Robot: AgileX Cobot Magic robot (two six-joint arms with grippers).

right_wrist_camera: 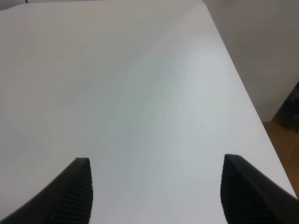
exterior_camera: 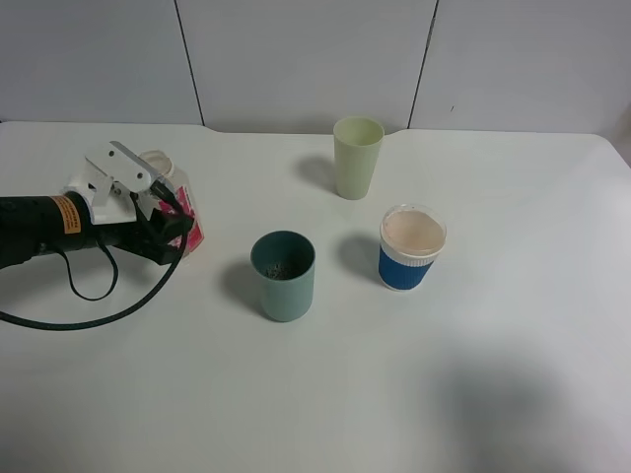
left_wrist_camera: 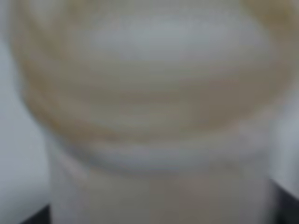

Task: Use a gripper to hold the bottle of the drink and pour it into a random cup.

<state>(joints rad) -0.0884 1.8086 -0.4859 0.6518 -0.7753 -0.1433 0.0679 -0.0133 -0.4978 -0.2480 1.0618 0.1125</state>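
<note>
- Bottle (exterior_camera: 170,187) stands on the white worktop (exterior_camera: 414,394) at the far left, upright, its wide neck above a pink-red label.
- Left claw (exterior_camera: 170,229) reaches in from the left edge, and its black fingers sit at the bottle's labelled body; whether they clamp it or stand slightly parted I cannot tell.
- Left wrist view is filled by a blurred pale ribbed shape, the bottle (left_wrist_camera: 149,107) seen very close.
- Teal cup (exterior_camera: 283,275) stands near the bottle, toward the middle of the worktop, with dark specks inside.
- Pale green cup (exterior_camera: 357,157) stands farther back, well apart from the claw.
- Blue-and-white paper cup (exterior_camera: 411,246) stands beside the teal cup, not touching it.
- Right claw (right_wrist_camera: 156,196) hangs over bare worktop, its two ribbed fingers wide apart with nothing between them.
</note>
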